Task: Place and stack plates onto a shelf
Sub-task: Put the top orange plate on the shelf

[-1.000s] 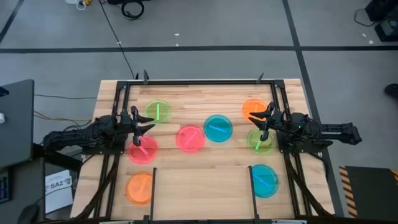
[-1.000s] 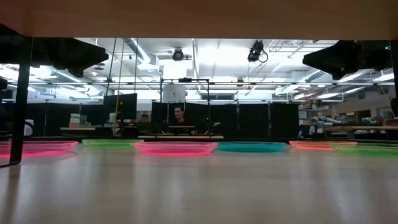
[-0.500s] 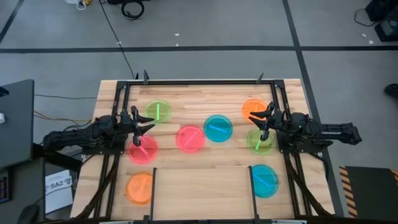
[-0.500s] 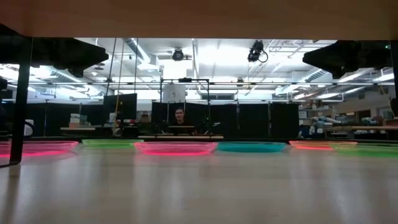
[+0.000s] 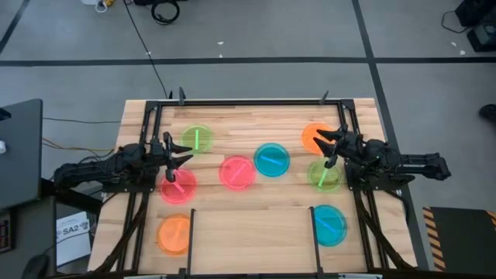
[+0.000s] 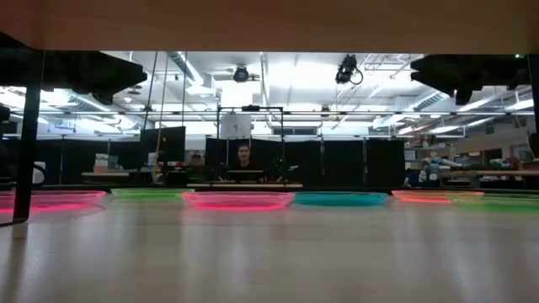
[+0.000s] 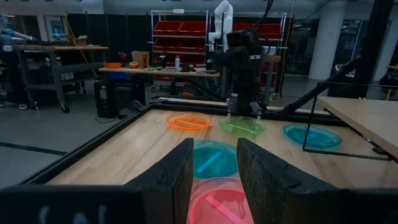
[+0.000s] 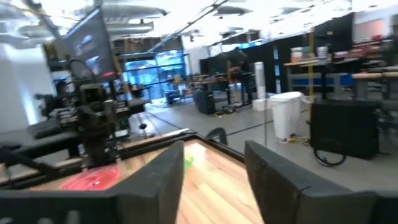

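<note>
Eight plates lie flat on the wooden table: green [image 5: 197, 139], pink [image 5: 237, 172], cyan [image 5: 272, 159], orange [image 5: 312, 136], green [image 5: 324, 177], pink [image 5: 177, 187], orange [image 5: 174, 232], cyan [image 5: 329, 225]. The shelf [image 5: 252, 236], a wooden board on thin black rods, stands at the near middle. My left gripper [image 5: 178, 155] hovers open between the far-left green plate and the left pink plate. My right gripper [image 5: 331, 144] hovers open at the orange plate's near edge, above the table. Both are empty.
Black rails [image 5: 248, 102] frame the table at the far edge and both sides. The shelf's rod [image 6: 29, 135] stands close in the low view. A person [image 6: 244, 160] sits in the room far behind the table.
My right gripper has swung a little toward the table's far edge, over the orange plate's near edge, and has risen slightly. It stays open. The plates have not moved.
</note>
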Robot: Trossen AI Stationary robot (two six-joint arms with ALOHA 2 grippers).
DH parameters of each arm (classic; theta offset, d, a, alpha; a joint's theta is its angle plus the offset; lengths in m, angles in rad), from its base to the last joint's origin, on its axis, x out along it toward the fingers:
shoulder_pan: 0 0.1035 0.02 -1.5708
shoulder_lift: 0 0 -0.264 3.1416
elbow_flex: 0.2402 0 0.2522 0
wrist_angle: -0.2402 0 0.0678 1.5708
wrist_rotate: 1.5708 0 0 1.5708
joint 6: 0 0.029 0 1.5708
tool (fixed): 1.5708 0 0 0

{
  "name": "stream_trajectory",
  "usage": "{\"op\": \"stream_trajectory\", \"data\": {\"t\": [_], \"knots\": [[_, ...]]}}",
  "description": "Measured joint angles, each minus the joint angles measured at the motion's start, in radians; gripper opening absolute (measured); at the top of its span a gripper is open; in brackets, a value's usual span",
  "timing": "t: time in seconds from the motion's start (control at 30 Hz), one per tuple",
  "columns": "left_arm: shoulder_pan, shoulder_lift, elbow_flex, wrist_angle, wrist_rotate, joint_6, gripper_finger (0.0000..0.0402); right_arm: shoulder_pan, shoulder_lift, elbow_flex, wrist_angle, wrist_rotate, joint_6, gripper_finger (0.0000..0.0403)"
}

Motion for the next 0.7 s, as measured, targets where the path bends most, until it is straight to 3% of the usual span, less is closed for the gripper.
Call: {"op": "stream_trajectory", "data": {"t": [0.17, 0.3, 0.7], "knots": [[0.0, 0.0, 0.0, 0.0, 0.0, 0.0, 0.013, 0.0, 0.0, 0.0, 0.007, 0.097, 0.066, 0.0254], [0.0, 0.0, 0.0, 0.0, 0.0, 0.0, 0.013, 0.0, 0.0, 0.0, 0.038, 0.099, 0.099, 0.0282], [0.0, 0.0, 0.0, 0.0, 0.0, 0.0, 0.013, -0.001, 0.092, 0.187, 0.05, 0.125, 0.062, 0.0277]]}}
